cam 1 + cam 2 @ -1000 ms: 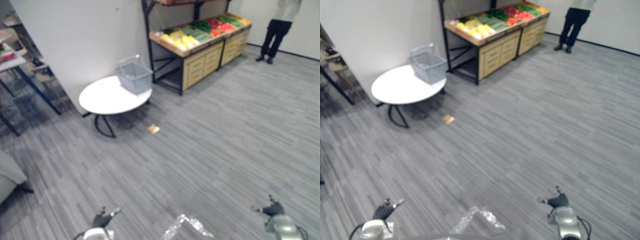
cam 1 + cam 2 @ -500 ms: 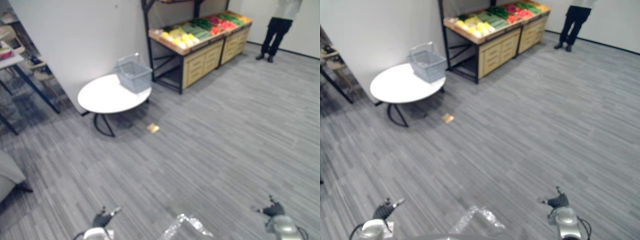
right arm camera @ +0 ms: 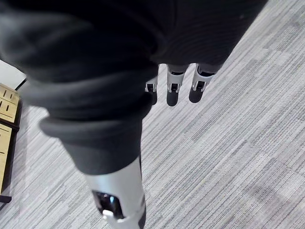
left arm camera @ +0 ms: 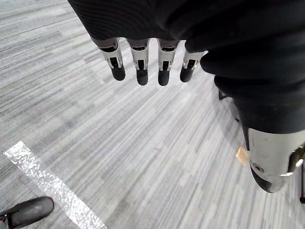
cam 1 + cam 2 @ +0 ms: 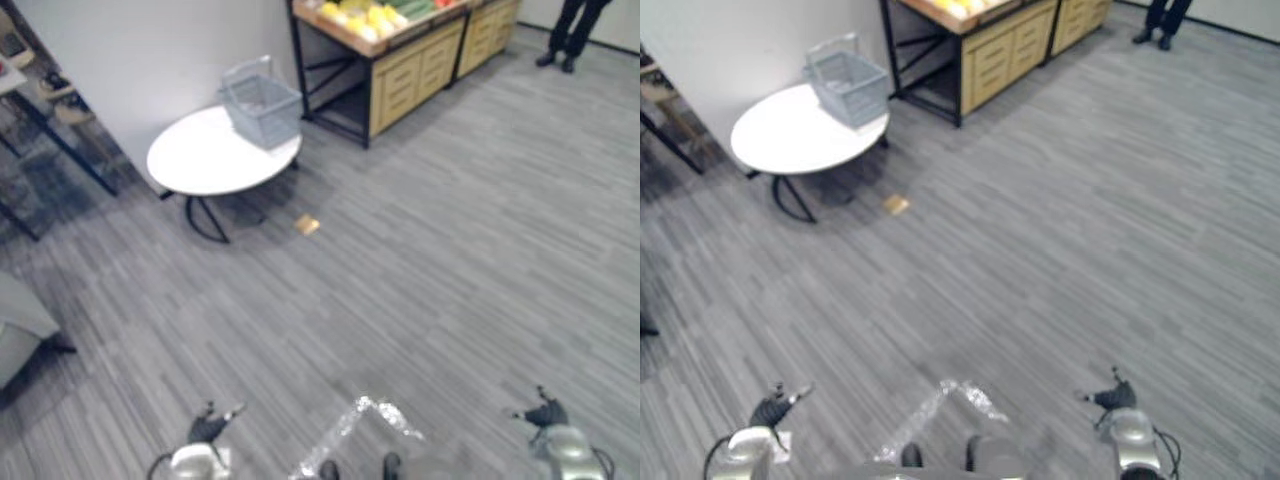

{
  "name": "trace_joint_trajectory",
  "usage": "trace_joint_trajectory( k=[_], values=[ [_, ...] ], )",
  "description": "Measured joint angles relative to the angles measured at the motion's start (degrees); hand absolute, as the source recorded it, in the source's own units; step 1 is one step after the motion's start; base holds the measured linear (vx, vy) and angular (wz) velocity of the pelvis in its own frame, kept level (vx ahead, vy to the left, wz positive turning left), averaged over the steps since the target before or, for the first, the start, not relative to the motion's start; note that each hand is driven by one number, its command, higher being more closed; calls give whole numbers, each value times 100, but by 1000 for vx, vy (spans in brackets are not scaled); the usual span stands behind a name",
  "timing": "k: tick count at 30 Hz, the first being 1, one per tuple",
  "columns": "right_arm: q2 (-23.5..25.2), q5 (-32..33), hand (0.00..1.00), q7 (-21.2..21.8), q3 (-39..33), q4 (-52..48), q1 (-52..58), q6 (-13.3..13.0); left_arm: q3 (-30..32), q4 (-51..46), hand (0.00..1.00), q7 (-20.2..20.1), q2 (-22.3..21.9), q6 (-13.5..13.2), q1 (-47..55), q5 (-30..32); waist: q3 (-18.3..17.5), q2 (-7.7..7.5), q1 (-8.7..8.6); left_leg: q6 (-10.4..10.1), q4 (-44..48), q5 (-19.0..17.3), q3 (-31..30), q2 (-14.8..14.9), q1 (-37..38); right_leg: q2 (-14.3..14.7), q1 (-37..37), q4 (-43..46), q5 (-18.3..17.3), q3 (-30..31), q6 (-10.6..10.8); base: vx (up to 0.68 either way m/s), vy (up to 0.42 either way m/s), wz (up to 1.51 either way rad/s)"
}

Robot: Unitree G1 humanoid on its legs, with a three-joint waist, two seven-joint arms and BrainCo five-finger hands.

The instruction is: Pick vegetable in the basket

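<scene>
Left eye view looks down a grey plank floor to a round white counter (image 5: 195,165), with the grey plastic basket (image 5: 262,108) standing on its far side, just beside a wooden produce stand (image 5: 405,60) that carries the yellow and green vegetables (image 5: 362,16). A small tan scrap (image 5: 307,224) lies on the floor near the counter, and a person's dark legs (image 5: 572,25) stand beyond the stand. The left hand (image 5: 207,428) and right hand (image 5: 545,413) hang low over bare floor, well apart from basket and vegetables, each with fingers (image 4: 138,67) straight, spread and holding nothing.
</scene>
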Motion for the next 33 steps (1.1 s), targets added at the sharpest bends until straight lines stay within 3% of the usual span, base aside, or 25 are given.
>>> trace_joint_trajectory(
  k=[1,3,4,5,6,8,10,12,14,15,16,17,18,19,20,23,24,25,26,27,29,31,33],
  values=[
    [-1,27,0,-2,2,-1,-26,-1,3,0,0,1,1,0,1,0,9,10,2,-16,229,-133,8,51,-85,22,4,10,-26,7,-13,172,-78,-7],
    [-2,159,0,-7,62,-88,-72,-6,59,-4,0,1,4,0,9,-7,82,76,21,-47,1860,-730,63,441,-682,174,138,-19,-176,14,-90,168,-81,-6],
    [-2,166,0,-7,88,-142,-64,-6,74,-13,0,1,7,0,10,-8,115,85,14,-32,2387,-780,61,566,-878,217,214,-33,-199,15,-114,246,-63,-11],
    [-34,210,0,-24,187,-365,-37,-19,89,-132,0,7,-3,2,48,-43,278,122,37,69,3877,-659,43,932,-1362,326,511,-63,-277,57,-197,234,-25,-17],
    [-47,212,0,-35,231,-473,-31,-18,83,-179,0,10,-14,2,82,-119,336,133,51,109,4404,-575,43,1061,-1583,359,625,-49,-312,91,-242,237,-4,-28],
    [-30,271,0,-150,259,-805,-28,-26,39,-223,0,16,-28,3,104,-213,401,107,153,46,5052,-773,47,1194,-2019,319,787,36,-461,247,-311,241,49,-35],
    [-71,439,0,-240,252,-923,-222,-39,29,-228,0,32,-23,-2,81,-216,466,19,204,3,4624,-890,72,997,-2458,103,860,-32,-568,409,-227,323,108,-32],
    [-252,491,0,-248,268,-930,-444,-40,-42,-228,0,62,-28,-4,100,-217,529,-52,215,-22,3262,-682,251,709,-2741,-163,1027,-344,-604,505,-171,395,179,-19],
    [-481,605,0,-294,253,-930,-600,-50,-57,-221,0,98,-36,-5,120,-219,520,90,256,23,1929,-65,396,573,-2853,-269,1268,-679,-604,512,-162,454,225,-23],
    [-633,649,0,-380,275,-934,-668,-62,-70,-221,0,146,-52,-10,170,-220,494,208,371,52,1286,270,492,602,-2795,-274,1385,-751,-679,579,-33,632,380,-55],
    [-734,651,0,-437,372,-961,-709,-126,-54,-206,0,175,-60,-7,273,-224,466,236,478,340,1381,752,477,593,-2770,-395,1482,-619,-874,685,224,553,341,-56],
    [-747,646,0,-449,423,-969,-738,-137,-54,-206,0,183,-69,-7,282,-226,464,149,508,502,1514,762,507,515,-2778,-494,1449,-433,-955,689,296,666,404,-26],
    [-744,642,0,-454,492,-1026,-827,-142,-74,-209,0,176,-103,-8,283,-224,441,-27,514,666,1720,477,613,320,-2774,-722,1273,112,-975,694,311,596,302,1],
    [-741,641,0,-481,509,-1098,-940,-156,-131,-210,0,175,-129,-8,282,-224,457,-190,496,846,1982,215,691,178,-2688,-900,1068,837,-877,737,477,610,295,8],
    [-740,641,0,-489,526,-1117,-989,-163,-158,-207,0,175,-130,-7,287,-225,453,-258,496,890,2087,65,723,128,-2590,-966,983,1256,-766,769,652,614,257,11],
    [-729,642,0,-590,934,-1150,-1280,-205,-249,-240,0,189,-105,-8,296,-229,464,-319,497,873,2087,-550,566,30,-1672,-954,409,3527,767,842,1309,498,172,12],
    [-730,598,0,-614,1154,-1234,-1394,-256,-315,-278,0,197,-101,-10,302,-230,467,-301,497,830,1828,-616,479,26,-1228,-956,-36,4466,613,659,1039,463,106,12],
    [-730,591,0,-616,1228,-1342,-1418,-257,-352,-283,0,205,-103,-9,303,-230,467,-280,497,817,1661,-624,437,24,-1029,-965,-246,4766,491,527,822,416,49,28],
    [-737,576,0,-637,1323,-1616,-1434,-267,-434,-290,0,211,-103,-10,303,-232,467,-203,464,787,1285,-613,252,24,-634,-1001,-638,4995,233,184,410,398,15,50],
    [-761,568,0,-649,1352,-1879,-1435,-281,-465,-307,0,221,-100,-11,299,-246,472,-179,396,725,934,-574,55,25,-304,-1040,-1004,4803,80,-89,168,403,-9,65],
    [-806,408,0,-687,1343,-2156,-1430,-297,-460,-308,0,243,-93,-9,292,-375,495,-144,260,644,644,-595,-299,27,17,-973,-1471,3845,-7,-137,94,513,-157,97],
    [-920,354,0,-688,1275,-2305,-1422,-294,-461,-296,0,244,-89,-10,271,-389,503,-123,141,442,530,-648,-693,109,197,-804,-1723,2138,89,192,238,443,-229,115],
    [-1018,237,0,-693,966,-2392,-1418,-267,-388,-256,0,244,-81,-10,189,-386,468,-182,83,115,514,-812,-1143,223,293,-736,-1765,-160,527,775,413,452,-316,123]
  ],
)
